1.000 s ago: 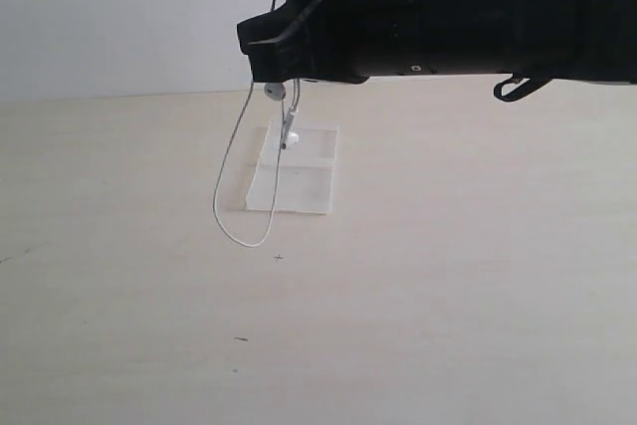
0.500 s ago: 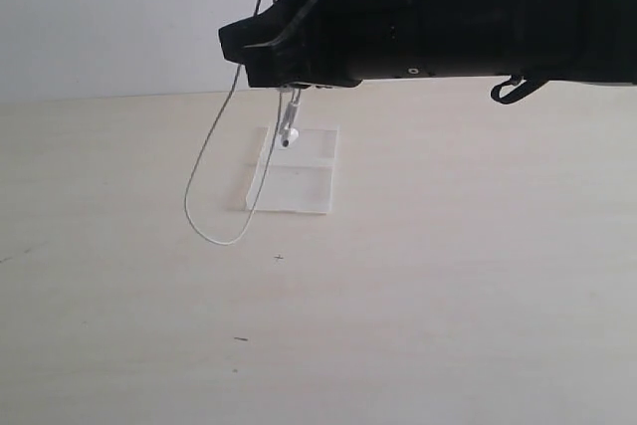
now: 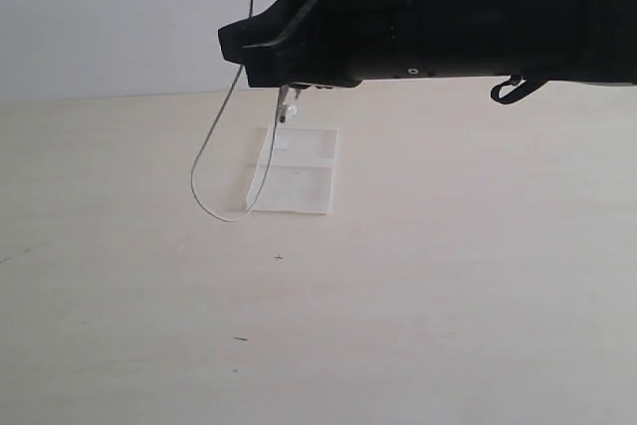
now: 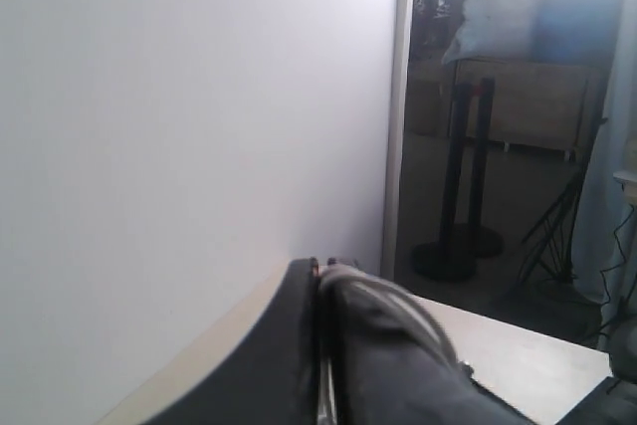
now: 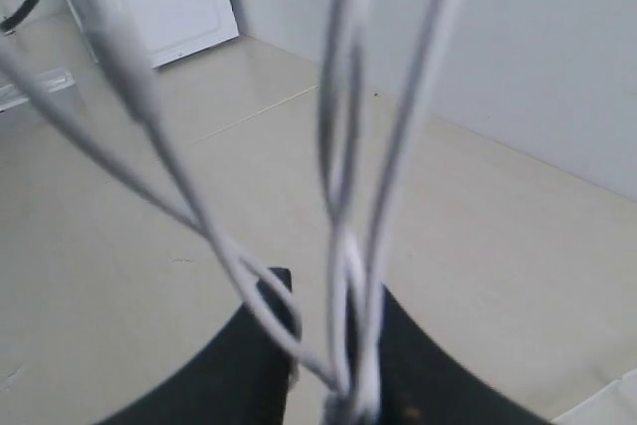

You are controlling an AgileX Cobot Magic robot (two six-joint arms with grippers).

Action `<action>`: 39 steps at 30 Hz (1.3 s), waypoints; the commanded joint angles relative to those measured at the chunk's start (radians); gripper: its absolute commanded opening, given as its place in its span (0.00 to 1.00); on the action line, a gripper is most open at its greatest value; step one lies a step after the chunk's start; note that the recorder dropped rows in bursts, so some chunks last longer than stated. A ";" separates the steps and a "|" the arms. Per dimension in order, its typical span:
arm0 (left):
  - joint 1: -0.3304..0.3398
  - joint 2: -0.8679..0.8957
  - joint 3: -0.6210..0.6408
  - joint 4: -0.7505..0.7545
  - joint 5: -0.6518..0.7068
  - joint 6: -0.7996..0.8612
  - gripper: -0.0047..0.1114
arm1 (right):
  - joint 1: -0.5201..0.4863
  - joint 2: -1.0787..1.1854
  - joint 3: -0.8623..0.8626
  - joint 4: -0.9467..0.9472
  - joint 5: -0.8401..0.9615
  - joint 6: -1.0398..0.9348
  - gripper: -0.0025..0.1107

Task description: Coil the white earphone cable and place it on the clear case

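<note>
Exterior view: the right arm (image 3: 478, 17) reaches in from the right, high above the table (image 3: 448, 276). The right gripper (image 3: 244, 52) at its end points left. Several strands of the cable (image 3: 193, 174) drop from above, past the tip of this gripper. One strand swings out into a wide loop that hangs below the gripper, its lowest part still well above the table. A short end of the cable dangles just under the gripper. The case (image 3: 299, 181) lies flat on the table, below the gripper and well apart from it. The loop's bottom appears by the case's left edge. The left gripper does not show here.

Left wrist view: the left gripper (image 4: 320, 345) has its two dark fingers pressed together, facing a white wall (image 4: 179, 126). Whether anything is pinched between them I cannot tell.

Right wrist view: the right gripper (image 5: 338, 395) has its jaws a little apart. The cable (image 5: 343, 196) strands run down into the narrow gap between the dark fingers (image 5: 239, 365), fanning out farther away.
</note>
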 commanded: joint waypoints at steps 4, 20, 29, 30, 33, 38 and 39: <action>-0.005 -0.004 -0.011 -0.010 0.029 -0.016 0.04 | -0.003 0.024 0.000 -0.007 0.026 0.003 0.19; -0.005 -0.004 -0.011 0.246 0.041 -0.206 0.04 | -0.003 0.020 0.000 -0.007 -0.131 -0.022 0.02; -0.005 -0.010 -0.009 0.509 0.086 -0.438 0.04 | -0.003 -0.021 0.000 -0.007 -0.325 -0.068 0.02; -0.005 -0.010 -0.009 0.550 0.080 -0.471 0.04 | -0.003 -0.030 0.000 -0.007 -0.340 -0.075 0.02; -0.005 -0.010 -0.008 0.708 0.065 -0.597 0.04 | -0.003 -0.060 0.000 -0.010 -0.383 -0.075 0.02; -0.005 -0.003 -0.004 0.855 0.065 -0.721 0.04 | -0.003 -0.103 0.000 -0.032 -0.439 -0.075 0.02; -0.005 -0.003 0.002 0.860 0.065 -0.728 0.04 | -0.003 -0.108 0.000 -0.035 -0.440 -0.075 0.02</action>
